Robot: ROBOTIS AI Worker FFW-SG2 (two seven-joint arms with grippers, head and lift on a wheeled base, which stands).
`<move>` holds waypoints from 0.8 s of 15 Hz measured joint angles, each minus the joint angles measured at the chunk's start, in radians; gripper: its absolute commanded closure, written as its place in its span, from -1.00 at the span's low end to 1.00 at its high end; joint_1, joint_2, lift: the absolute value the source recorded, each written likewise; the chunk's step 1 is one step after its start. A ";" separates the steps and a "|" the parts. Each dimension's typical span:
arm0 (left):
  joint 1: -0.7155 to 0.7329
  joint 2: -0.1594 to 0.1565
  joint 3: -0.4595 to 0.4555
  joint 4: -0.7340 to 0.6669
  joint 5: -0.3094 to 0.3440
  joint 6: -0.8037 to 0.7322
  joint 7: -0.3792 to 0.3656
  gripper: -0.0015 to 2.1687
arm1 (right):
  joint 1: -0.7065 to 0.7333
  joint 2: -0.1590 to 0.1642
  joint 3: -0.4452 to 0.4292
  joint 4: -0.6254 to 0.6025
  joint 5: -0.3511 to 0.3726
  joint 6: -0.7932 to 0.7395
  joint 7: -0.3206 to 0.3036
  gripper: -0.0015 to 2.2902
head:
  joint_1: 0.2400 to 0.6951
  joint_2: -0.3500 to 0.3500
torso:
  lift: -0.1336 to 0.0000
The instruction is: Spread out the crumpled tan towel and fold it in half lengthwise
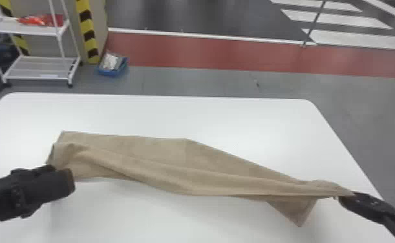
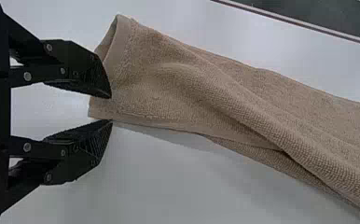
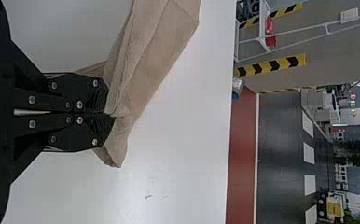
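Observation:
The tan towel (image 1: 174, 161) lies stretched across the table in loose lengthwise folds, with a corner flap sticking out toward the front near its right end. My left gripper (image 1: 60, 174) is at the towel's left end in the head view. In the left wrist view my left gripper (image 2: 110, 109) has its fingers apart at the edge of the towel (image 2: 192, 93), one finger overlapping the hem. My right gripper (image 1: 345, 195) holds the towel's right end. In the right wrist view my right gripper (image 3: 107, 114) is closed on a pinch of the towel (image 3: 145, 60).
The white table (image 1: 174, 113) has rounded far corners and extends beyond the towel at back and front. Past it on the floor stand a white shelf rack (image 1: 38, 68) and a blue box (image 1: 112, 66), both at the far left.

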 measured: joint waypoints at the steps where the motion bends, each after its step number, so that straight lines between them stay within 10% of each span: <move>1: -0.002 0.000 -0.001 0.000 0.001 0.006 0.001 0.31 | 0.000 0.000 -0.002 0.000 -0.001 0.000 0.000 0.74 | 1.00 -0.47 | -0.86; 12: 0.030 -0.023 0.130 -0.180 0.134 0.070 -0.065 0.32 | -0.052 0.000 -0.074 -0.037 -0.068 0.036 -0.002 0.74 | 1.00 -0.47 | -0.86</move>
